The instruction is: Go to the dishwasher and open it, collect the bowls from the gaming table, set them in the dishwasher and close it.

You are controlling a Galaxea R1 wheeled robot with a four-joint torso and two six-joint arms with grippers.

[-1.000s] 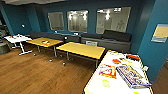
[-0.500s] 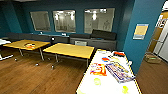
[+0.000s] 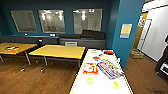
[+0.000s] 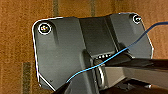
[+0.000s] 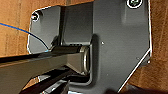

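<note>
Now facing gaming table | small yellow-green bowls on near tabletop, by game boxes | likely light, rigid, slippery: take by rim | claw state: cannot tell.

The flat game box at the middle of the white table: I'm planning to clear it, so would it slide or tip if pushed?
The game box lies flat and wide, so it would probably slide, not tip. The white table looks smooth, which favours sliding. Its corner sits near the edge, so a push might send it off.
</note>
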